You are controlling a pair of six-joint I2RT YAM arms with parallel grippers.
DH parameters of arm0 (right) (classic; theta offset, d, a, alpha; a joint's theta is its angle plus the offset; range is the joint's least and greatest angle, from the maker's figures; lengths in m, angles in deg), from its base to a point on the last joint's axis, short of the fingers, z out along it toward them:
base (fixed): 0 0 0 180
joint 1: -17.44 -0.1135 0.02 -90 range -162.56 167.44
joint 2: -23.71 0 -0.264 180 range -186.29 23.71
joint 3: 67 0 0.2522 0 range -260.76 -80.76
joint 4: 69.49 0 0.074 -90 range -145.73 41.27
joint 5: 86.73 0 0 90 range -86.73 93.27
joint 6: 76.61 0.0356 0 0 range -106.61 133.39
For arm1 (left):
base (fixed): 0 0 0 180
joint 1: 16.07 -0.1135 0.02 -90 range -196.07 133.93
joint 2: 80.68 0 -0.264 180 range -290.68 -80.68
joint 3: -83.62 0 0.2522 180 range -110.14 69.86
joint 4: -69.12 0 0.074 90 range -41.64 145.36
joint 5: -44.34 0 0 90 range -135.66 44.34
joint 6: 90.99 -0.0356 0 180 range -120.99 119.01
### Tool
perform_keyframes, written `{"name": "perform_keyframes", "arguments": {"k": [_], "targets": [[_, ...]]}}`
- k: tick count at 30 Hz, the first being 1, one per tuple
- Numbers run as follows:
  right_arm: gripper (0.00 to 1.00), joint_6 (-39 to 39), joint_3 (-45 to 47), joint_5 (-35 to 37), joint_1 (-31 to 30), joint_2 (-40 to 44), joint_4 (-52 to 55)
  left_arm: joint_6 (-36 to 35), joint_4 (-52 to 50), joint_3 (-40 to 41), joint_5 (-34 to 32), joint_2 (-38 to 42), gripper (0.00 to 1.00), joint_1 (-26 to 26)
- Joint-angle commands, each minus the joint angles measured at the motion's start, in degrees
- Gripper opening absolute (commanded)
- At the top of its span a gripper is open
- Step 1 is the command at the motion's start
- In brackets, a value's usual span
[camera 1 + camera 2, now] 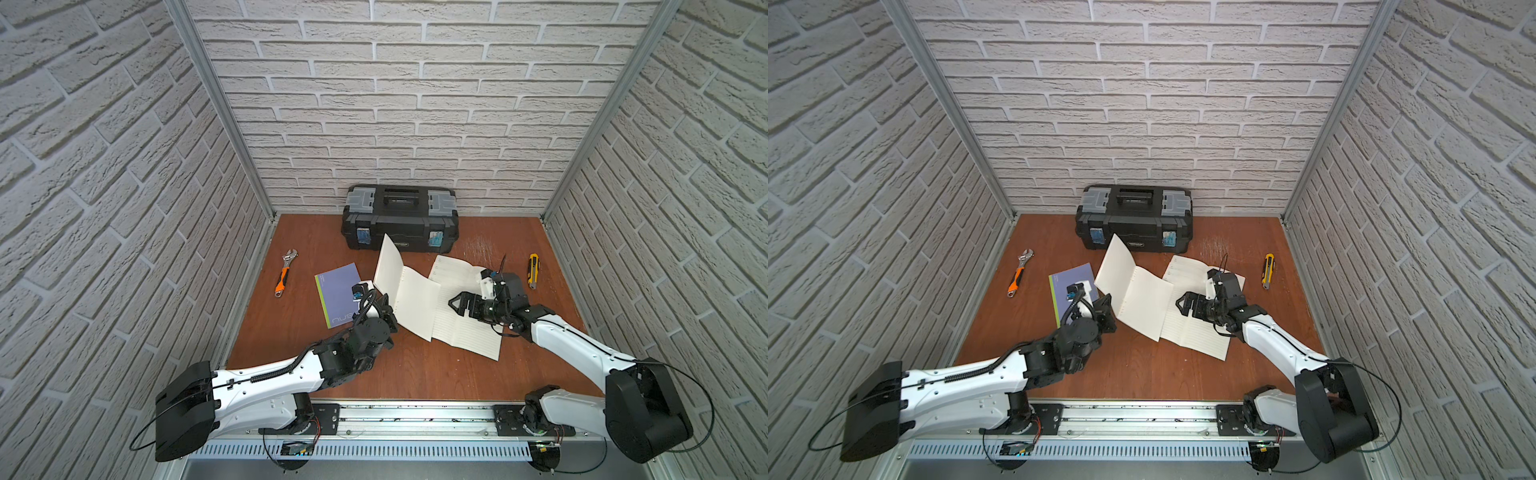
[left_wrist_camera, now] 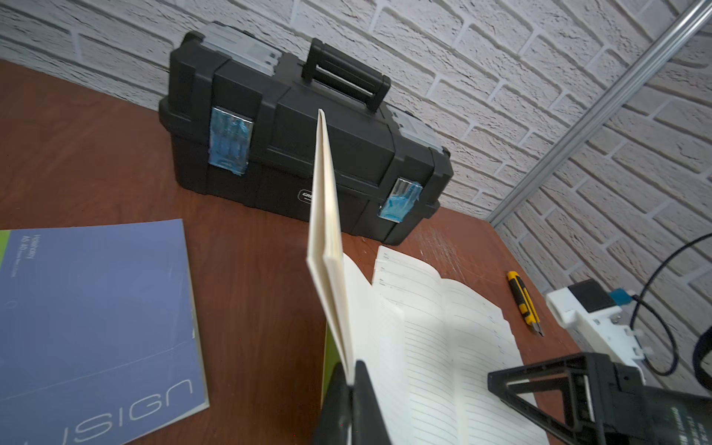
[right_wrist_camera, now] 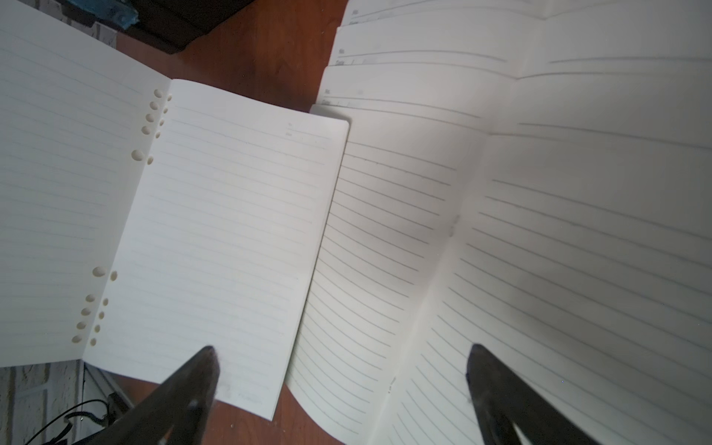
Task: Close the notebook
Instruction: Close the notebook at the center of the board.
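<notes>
As the left gripper [image 2: 351,375] pinched the upright half of the punched notebook [image 1: 415,311] just in front of the toolbox [image 1: 399,218], its spine pointing toward that toolbox, the flat half lay toward the right gripper [image 1: 457,305], whose jaws gaped empty.

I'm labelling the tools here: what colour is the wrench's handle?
The wrench handle is orange with some black near the metal head, clearest in a top view.

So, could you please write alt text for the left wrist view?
The left tool pinches cream pages upright, edge-on. Behind stands a black toolbox against a brick wall; a blue booklet, an open lined notebook and a yellow knife lie on the table.
</notes>
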Motion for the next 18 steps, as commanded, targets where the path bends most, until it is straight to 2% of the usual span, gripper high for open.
{"name": "perform_keyframes", "arguments": {"k": [1, 11, 18], "targets": [[1.0, 2.28, -3.35, -1.1, -3.72, -1.93, -6.56, 2.32, -4.17, -0.48, -10.67, 0.6, 0.0, 2.15], [1.0, 8.26, -10.93, -2.58, -12.82, -16.92, -18.13, 5.72, -5.82, -0.89, -12.69, -2.3, 0.0, 2.73], [1.0, 9.74, -12.41, -1.78, -15.05, -23.09, -22.52, 7.61, -6.17, 1.2, -13.74, -2.9, 0.0, 3.04]]}}
